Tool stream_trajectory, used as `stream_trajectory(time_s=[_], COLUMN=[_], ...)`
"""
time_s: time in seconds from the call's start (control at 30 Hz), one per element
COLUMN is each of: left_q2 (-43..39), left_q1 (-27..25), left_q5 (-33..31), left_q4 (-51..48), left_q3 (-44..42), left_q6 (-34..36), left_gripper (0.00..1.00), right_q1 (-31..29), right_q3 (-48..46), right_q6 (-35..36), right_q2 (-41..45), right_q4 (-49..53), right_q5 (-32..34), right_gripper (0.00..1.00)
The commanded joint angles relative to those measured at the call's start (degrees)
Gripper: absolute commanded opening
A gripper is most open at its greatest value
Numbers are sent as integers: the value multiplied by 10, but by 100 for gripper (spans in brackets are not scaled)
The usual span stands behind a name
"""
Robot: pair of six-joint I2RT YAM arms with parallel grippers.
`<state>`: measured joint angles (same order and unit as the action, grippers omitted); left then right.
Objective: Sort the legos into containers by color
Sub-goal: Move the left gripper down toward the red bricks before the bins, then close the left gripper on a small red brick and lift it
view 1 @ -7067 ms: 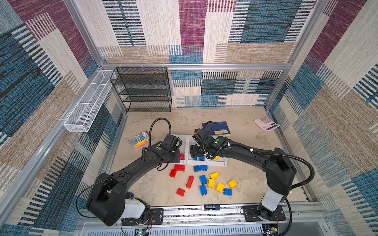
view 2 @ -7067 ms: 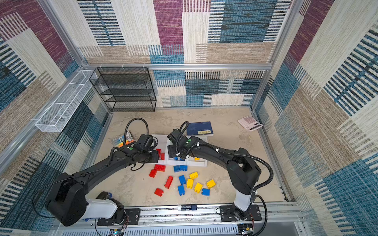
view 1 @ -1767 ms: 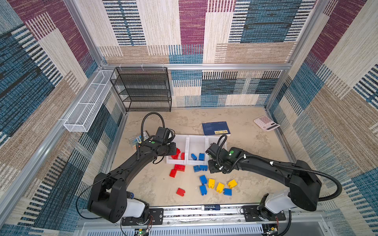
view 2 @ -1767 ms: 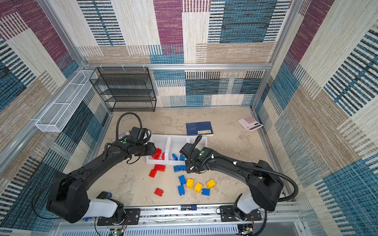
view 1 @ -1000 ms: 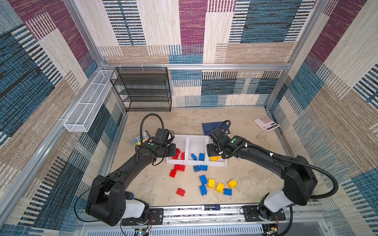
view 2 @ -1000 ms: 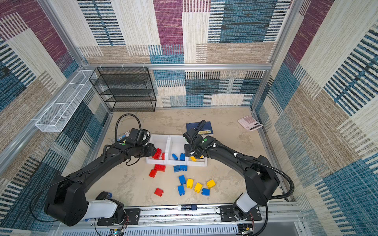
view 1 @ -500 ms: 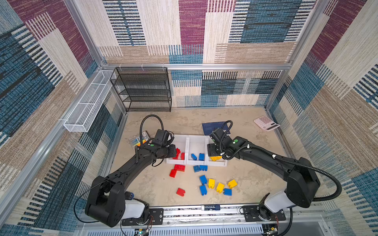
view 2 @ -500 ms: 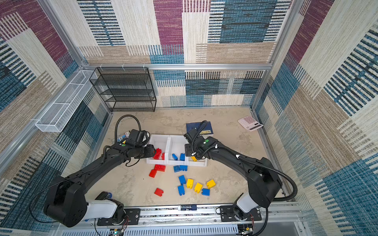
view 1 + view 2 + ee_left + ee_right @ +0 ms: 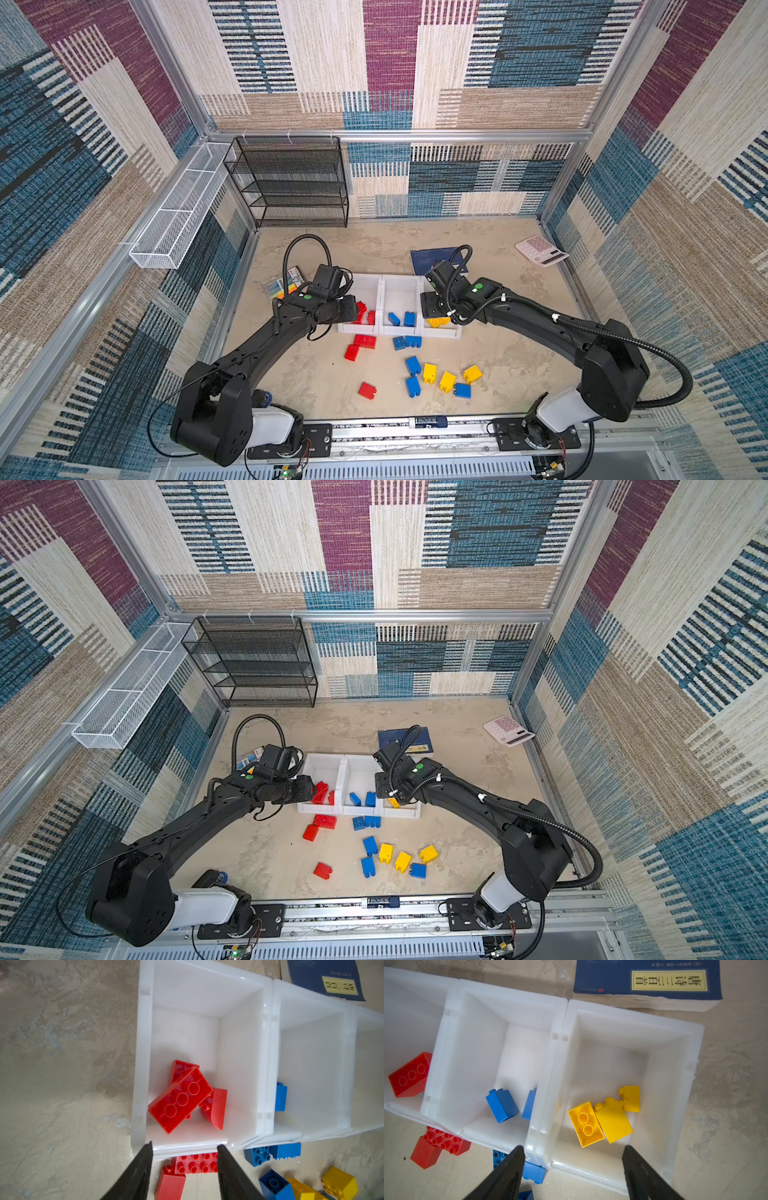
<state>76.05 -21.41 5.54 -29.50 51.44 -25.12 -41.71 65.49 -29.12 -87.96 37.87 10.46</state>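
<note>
Legos [image 9: 180, 1099] lie in containers [image 9: 143, 1043] below left claw [image 9: 184, 1145] and right claw [image 9: 573, 1147], both reaching forward, apart and empty.

In a top view the yellow bin [image 9: 446, 332] is mostly covered by the right arm [image 9: 519, 316], and the blue book [image 9: 419, 257] partly. In the right wrist view one blue brick [image 9: 529, 1104] is half hidden behind the wall of the middle bin [image 9: 548, 1068]; the red bin [image 9: 404, 1012] is cut off by the edge.
</note>
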Motion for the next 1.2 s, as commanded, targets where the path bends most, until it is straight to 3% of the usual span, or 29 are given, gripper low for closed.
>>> stream_trajectory(time_s=[0.0,0.37,0.67,0.93,1.17], left_q2=[-18,-75,-32,2,38], left_q1=[-1,-42,-95,-112,-124], left_q5=[17,21,-13,-69,-71], left_q4=[-25,-49,-48,-48,-45], left_q3=[-11,-89,-101,-93,-89], left_q6=[-13,-42,-39,-25,-13], left_gripper=[53,52,52,52,52], right_q1=[0,1,1,1,0], right_q3=[-1,-3,-9,-19,-20], right_q6=[-8,-8,-15,-26,-29], right_q2=[-6,-20,-15,-2,-2], right_q4=[-25,-47,-50,-47,-47], right_q5=[-2,-10,-13,-7,-8], right_gripper=[77,77,77,77,77])
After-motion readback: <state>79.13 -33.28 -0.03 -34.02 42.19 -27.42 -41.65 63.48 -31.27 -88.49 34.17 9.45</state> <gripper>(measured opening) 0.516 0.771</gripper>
